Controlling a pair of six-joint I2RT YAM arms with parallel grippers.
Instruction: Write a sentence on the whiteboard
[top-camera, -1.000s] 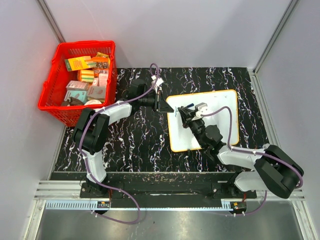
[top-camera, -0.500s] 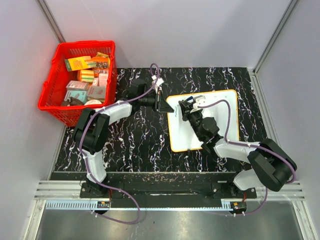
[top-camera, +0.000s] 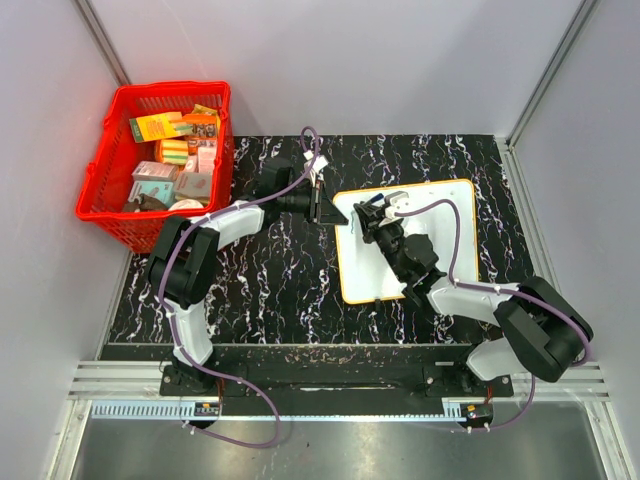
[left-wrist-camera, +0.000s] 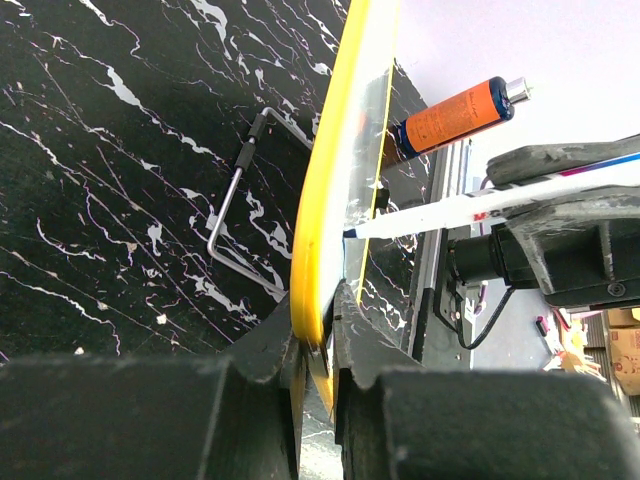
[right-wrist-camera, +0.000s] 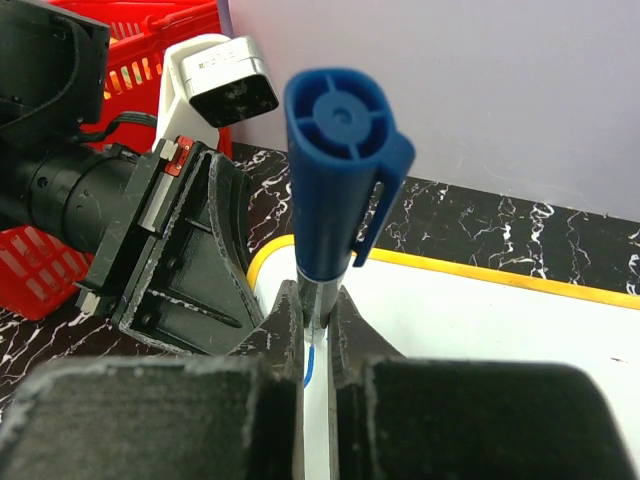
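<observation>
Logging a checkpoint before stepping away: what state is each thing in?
whiteboard: face up, left edge clamped
left gripper: shut on the whiteboard's edge
right gripper: shut on the marker
marker: uncapped, tip at the board, cap on its rear end
sentence: only a short blue stroke shows
red basket: full of boxes

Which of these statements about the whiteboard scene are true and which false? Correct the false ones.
1. The left gripper clamps the rim of the whiteboard. True.
2. The right gripper holds a red pen. False: its marker is blue.
3. The red basket stands empty. False: it holds packages.
4. The right gripper is over the whiteboard. True.
</observation>
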